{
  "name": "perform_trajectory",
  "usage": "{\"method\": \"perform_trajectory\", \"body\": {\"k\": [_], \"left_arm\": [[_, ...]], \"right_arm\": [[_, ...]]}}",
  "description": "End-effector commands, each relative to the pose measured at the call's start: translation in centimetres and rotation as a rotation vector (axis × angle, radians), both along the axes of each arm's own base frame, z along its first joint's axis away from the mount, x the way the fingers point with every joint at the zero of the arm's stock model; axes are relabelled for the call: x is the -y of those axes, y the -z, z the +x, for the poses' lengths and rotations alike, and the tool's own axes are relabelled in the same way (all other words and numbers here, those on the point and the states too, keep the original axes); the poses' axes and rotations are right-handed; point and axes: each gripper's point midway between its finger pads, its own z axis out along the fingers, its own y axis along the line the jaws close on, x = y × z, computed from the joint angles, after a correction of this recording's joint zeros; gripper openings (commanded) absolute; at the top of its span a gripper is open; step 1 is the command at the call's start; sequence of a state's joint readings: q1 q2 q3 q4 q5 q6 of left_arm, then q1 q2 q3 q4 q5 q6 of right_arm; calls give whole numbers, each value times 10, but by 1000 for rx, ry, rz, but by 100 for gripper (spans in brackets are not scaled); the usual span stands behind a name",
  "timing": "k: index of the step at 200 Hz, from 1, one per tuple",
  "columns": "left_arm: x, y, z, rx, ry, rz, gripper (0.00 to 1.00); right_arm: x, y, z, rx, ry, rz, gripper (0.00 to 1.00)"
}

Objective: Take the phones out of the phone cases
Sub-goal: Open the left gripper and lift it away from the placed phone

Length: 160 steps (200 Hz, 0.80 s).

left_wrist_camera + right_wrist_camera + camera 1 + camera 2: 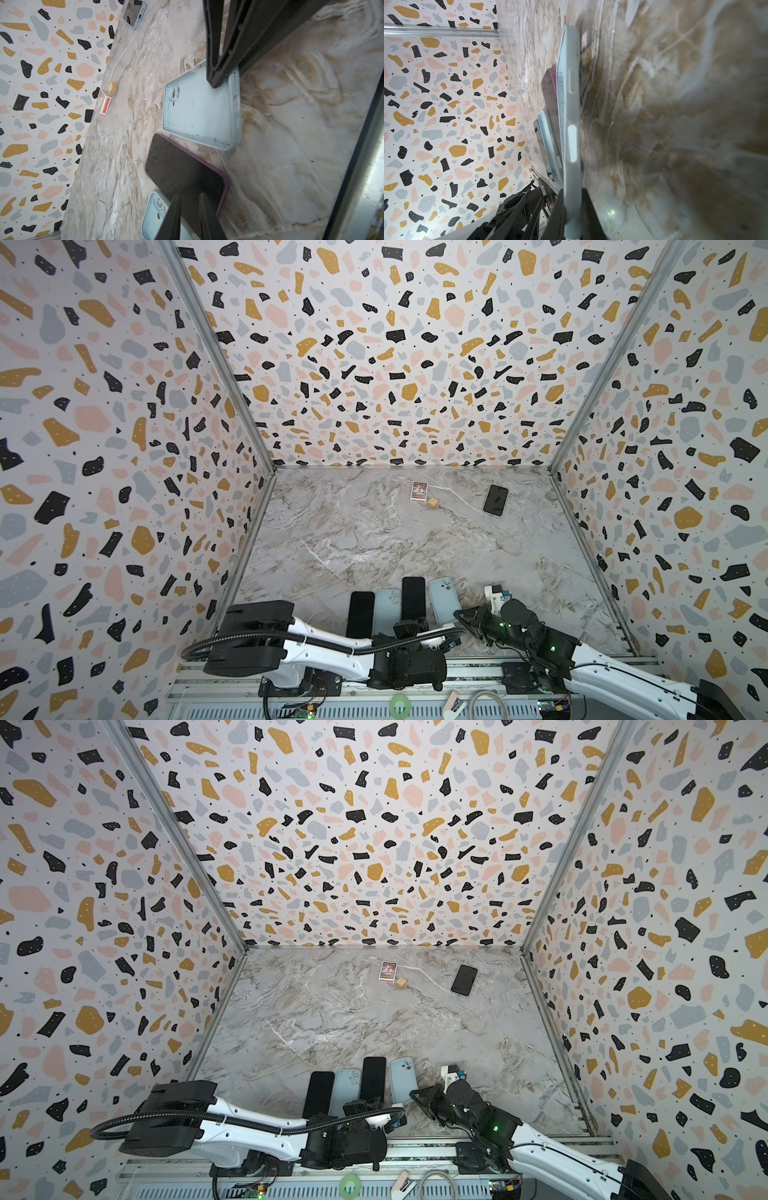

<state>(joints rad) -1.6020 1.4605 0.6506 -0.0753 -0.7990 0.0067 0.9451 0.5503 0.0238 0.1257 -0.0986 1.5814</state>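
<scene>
Clamping the phone case (pixel 572 133), right pincer (pixel 572 192) neighbours phone (pixel 182 170) beneath slightly parted left pincer (pixel 189 196).

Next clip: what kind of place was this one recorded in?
Probably a lab recording booth, not a home: terrazzo-print walls box in a marble-look tabletop, and both arms mount on a metal rail.

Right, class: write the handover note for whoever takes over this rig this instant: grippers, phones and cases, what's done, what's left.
Left gripper: jaws slightly apart over the near end of the black phone; grip unclear.
Right gripper: shut on the edge of the empty blue case.
Done: that phone lies out beside the case; a second phone and second empty case lie alongside.
Left: the far phone is in its case.
</scene>
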Motion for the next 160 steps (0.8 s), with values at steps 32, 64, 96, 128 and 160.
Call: {"method": "perform_trajectory", "body": {"k": [32,64,96,128,160], "left_arm": [[8,-6,-2,-11,-7,-31,20],[5,-30,2,-7,-60,-142,34],[-9,-77,26,-64,-218,-408,53],[-41,-116,54,-144,-351,-676,73],[-73,-130,93,-227,-497,-773,79]], "right_arm": [[-2,-1,0,8,6,8,0],[-1,0,1,19,11,1,0],[-3,0,1,53,14,-11,0],[-6,3,2,65,37,-8,0],[-10,5,2,76,40,-32,12]]}}
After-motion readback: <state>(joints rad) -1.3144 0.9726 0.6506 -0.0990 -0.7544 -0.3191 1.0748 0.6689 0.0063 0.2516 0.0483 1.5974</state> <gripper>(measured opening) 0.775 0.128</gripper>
